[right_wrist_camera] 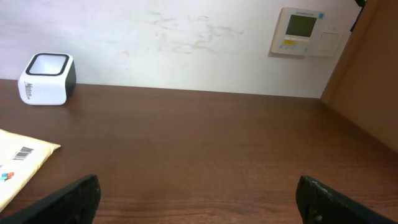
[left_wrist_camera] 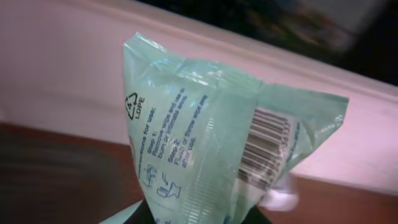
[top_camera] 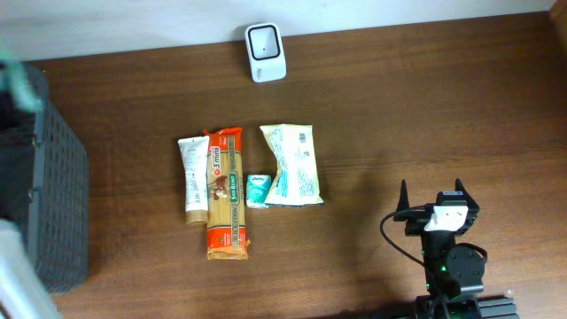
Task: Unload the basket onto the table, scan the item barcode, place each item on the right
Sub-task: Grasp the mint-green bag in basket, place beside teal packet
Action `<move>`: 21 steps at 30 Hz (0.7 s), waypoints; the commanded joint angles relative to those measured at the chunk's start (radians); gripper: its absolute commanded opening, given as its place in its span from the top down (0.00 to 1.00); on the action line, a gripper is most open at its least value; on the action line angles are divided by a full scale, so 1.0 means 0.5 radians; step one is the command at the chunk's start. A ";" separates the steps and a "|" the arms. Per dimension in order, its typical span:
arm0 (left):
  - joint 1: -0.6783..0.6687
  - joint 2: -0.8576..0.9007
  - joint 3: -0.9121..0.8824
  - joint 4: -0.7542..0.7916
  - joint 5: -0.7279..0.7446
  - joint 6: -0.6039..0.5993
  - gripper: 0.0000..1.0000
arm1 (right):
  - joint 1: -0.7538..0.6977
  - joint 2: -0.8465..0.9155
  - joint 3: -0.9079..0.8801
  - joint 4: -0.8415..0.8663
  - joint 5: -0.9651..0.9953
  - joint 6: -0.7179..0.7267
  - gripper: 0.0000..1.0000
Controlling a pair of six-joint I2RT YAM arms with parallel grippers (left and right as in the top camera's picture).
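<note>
Up at the left, the left end effector [left_wrist_camera: 199, 219] is closed to a narrow gap on the base of a green packet [left_wrist_camera: 205, 143]. The packet stands upright before the wall, its barcode [left_wrist_camera: 264, 149] facing the wrist camera. The right end effector [right_wrist_camera: 199, 199] is spread wide and empty above the surface [right_wrist_camera: 186, 143]. The scanner [top_camera: 265, 51] stands at the back edge. A dark basket [top_camera: 62, 204] sits far left; its contents cannot be made out.

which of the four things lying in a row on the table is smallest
The little teal pack, between the orange pasta pack and the white-and-teal pouch; those and the white tube are all far longer.
</note>
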 commanded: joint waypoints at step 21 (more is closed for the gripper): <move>-1.772 1.327 -0.076 -0.587 -0.703 -0.233 0.53 | 0.013 -0.014 -0.014 -0.008 0.024 0.008 0.02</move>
